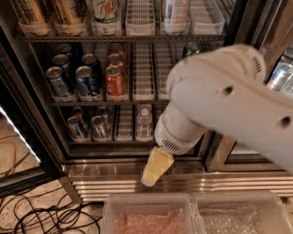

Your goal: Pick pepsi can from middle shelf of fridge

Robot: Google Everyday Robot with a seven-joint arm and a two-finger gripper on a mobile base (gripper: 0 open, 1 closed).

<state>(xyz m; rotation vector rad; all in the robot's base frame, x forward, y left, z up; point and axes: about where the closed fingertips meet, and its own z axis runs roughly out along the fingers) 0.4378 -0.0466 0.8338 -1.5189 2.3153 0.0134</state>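
Observation:
The fridge stands open in front of me. On its middle shelf, several dark-blue pepsi cans stand in two lanes at the left, the front ones being a left can and a right can. Orange-red cans fill the lane to their right. A green can peeks out behind my arm. My gripper hangs with its yellowish tip low in front of the steel base rails, below and right of the pepsi cans and well apart from them. It holds nothing visible.
Empty white slotted lanes fill the shelf's middle. Below are silver cans and a water bottle; above are tall bottles. My white arm hides the right side. Two clear bins sit below; cables lie on the floor.

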